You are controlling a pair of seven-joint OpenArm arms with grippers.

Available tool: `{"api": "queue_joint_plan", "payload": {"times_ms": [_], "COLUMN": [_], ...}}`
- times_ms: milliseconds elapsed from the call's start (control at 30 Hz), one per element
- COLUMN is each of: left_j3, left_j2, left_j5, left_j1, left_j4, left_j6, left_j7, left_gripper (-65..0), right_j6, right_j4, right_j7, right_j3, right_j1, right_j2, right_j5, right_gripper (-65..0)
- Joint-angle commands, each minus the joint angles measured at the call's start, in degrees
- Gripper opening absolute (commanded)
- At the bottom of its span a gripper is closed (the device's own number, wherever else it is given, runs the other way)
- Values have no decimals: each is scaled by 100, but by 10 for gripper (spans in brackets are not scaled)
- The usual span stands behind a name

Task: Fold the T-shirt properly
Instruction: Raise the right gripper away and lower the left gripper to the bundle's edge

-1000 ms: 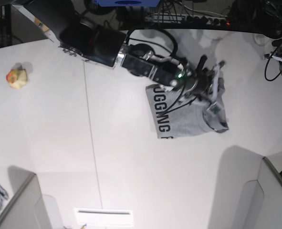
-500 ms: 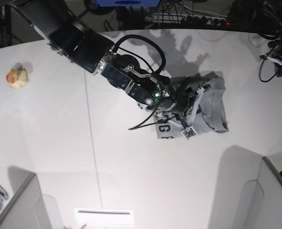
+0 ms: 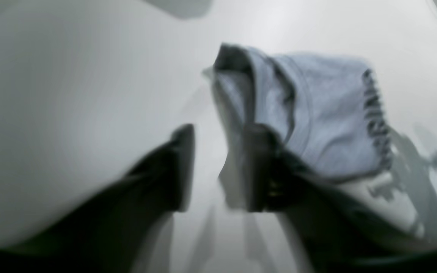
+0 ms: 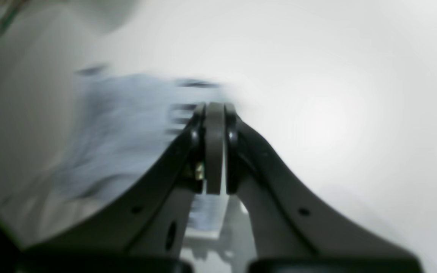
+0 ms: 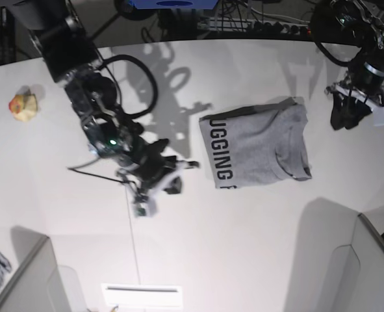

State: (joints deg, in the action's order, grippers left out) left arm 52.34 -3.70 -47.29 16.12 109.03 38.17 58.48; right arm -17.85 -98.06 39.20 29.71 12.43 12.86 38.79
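bring the spread left gripper low to the uneven side of the shirt, lying mid-table, pinch all layers, fold inward gently, leaving the pressed-together right gripper clear.

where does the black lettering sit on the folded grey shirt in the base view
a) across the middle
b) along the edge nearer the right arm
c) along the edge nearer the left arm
b, the lettering runs down the shirt's edge on the right arm's side.
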Motion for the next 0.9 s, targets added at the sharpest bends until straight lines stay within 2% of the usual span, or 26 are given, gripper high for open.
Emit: {"api": "queue_joint_plan", "payload": {"times_ms": [0, 67, 133, 267, 400, 500, 700, 867], "left_j3": [2, 2, 2, -130, -508, -667, -1203, -1607], "left_j2": [-73, 6, 85, 217, 199, 155, -161, -399], "left_j5": [-208, -216, -208, -181, -164, -164, -155, -155], "left_j1": [-43, -131, -315, -597, -808, -1062, -1520, -1555], "left_j4": [99, 90, 64, -314, -1123, -1624, -2591, -3163], "left_j6": [29, 29, 29, -33, -472, -472, -516, -1237], "left_j7": [-147, -147, -129, -120, -129, -138, -147, -164], "left_gripper": [-280, -161, -99, -94, -94, -94, -94, -94], "right_j6": [84, 84, 84, 92, 92, 92, 92, 92], "right_j4": [-247, -466, -651, -1038, -1205, -1196, -1196, -1205], "right_j7": [-74, -74, -74, -65, -65, -65, -65, -65], "right_j3": [-101, -268, -435, -892, -1059, -1051, -1033, -1051], "right_j1": [-34, -298, -517, -913, -1106, -1106, -1115, -1115], "right_j2": [19, 186, 318, 362, 371, 371, 371, 371], "right_j5": [117, 117, 117, 108, 100, 82, 108, 108], "right_gripper": [-650, -650, -650, -650, -650, -650, -650, -650]}}
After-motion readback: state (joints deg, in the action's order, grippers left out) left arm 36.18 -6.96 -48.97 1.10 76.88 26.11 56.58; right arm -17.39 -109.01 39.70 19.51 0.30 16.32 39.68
